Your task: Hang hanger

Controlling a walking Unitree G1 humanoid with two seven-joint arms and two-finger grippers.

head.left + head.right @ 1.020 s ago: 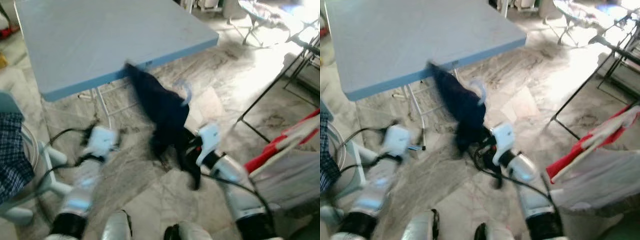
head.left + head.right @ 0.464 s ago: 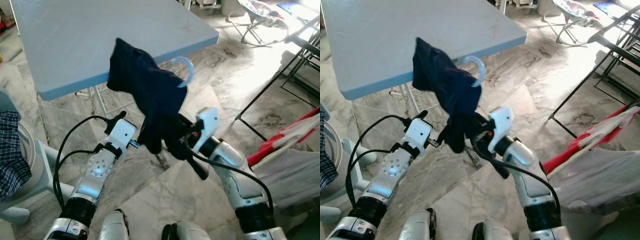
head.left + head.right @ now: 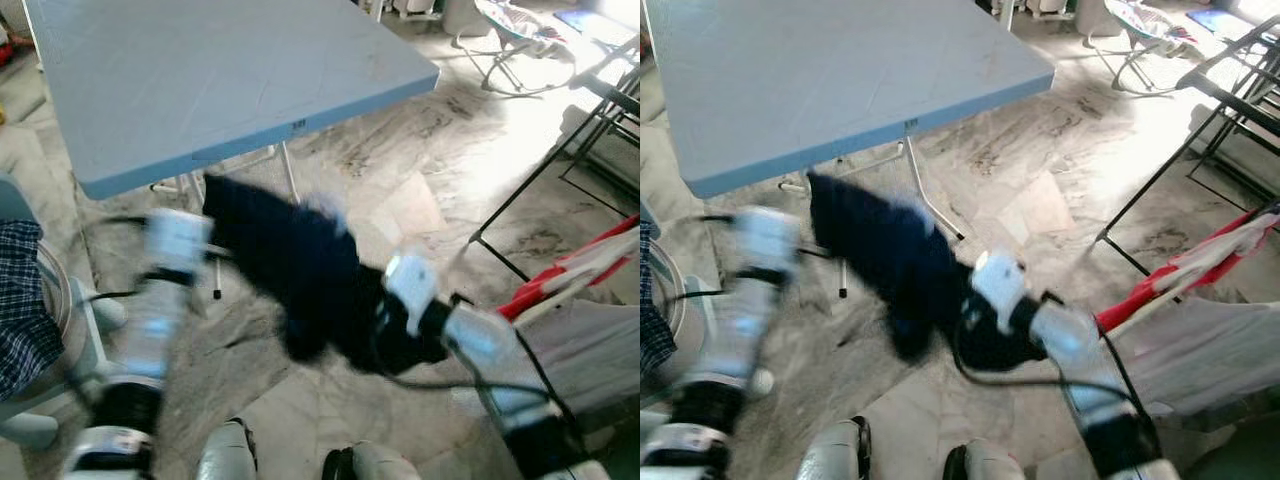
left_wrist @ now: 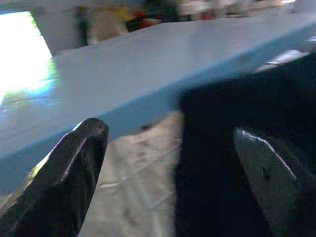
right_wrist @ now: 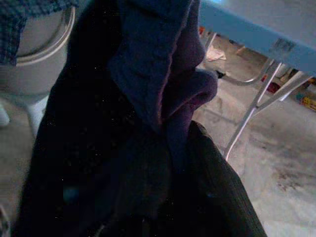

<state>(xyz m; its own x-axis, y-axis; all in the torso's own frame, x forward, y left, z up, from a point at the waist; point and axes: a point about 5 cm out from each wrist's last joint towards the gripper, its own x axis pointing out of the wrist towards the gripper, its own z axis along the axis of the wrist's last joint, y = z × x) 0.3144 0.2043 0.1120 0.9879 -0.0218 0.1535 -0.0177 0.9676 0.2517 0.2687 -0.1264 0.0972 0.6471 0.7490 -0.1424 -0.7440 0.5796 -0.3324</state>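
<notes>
Blue table (image 3: 200,80) sits beyond both grippers. Dark garment (image 3: 290,265) hangs between them, blurred, hiding the hanger. Right gripper (image 3: 375,330) is buried in the cloth, can't tell its state. Left gripper (image 4: 168,163) has fingers apart, garment against one.

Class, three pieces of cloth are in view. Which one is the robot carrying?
The dark navy garment, held up between both arms. The checked cloth lies in a tub; the red-and-white cloth hangs at the right.
</notes>
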